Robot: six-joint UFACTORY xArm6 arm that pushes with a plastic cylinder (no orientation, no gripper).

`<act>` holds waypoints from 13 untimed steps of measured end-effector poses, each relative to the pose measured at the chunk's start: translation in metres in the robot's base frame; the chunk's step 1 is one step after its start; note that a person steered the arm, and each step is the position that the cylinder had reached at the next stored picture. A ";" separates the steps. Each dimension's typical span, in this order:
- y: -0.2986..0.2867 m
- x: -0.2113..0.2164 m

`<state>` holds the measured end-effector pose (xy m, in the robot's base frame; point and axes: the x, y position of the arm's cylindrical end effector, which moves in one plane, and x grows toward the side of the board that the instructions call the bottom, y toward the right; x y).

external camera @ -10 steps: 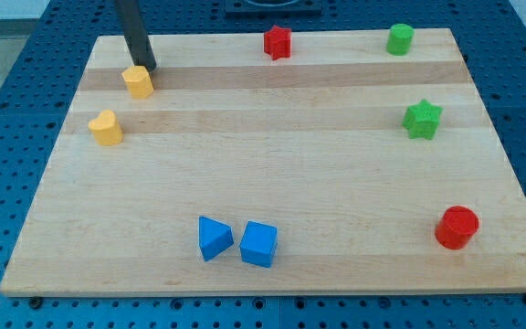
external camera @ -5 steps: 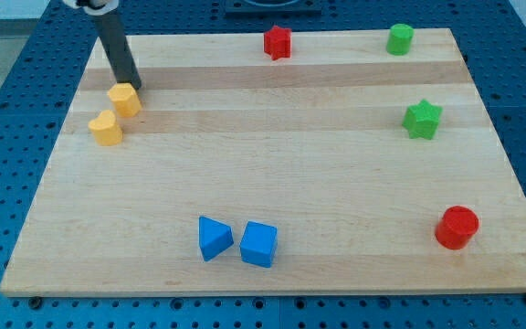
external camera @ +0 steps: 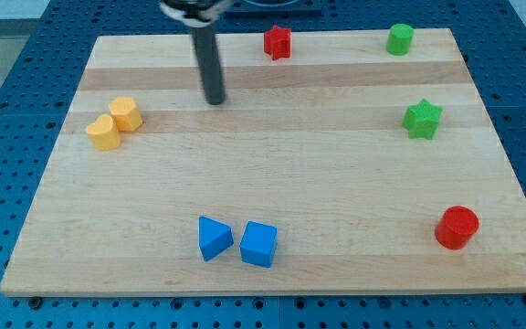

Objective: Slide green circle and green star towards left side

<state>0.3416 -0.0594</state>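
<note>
My tip (external camera: 215,101) is moving bare, low over the board (external camera: 290,183) in the upper left of the frame, touching no block, right of two touching yellow blocks (external camera: 115,122). The green circle (external camera: 400,38) is sitting at upper right, with the green star (external camera: 422,119) lying below it, both well apart from my tip.

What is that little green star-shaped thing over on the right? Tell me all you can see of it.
The green star is a small, chunky block of bright green, plastic-looking material, with short blunt points. It lies flat on the wooden board near the view's right edge, below the green circle and above the red circle. Nothing touches it; my tip is far off toward the view's left.
</note>
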 end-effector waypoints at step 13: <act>0.262 -0.147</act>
<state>0.1941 0.2024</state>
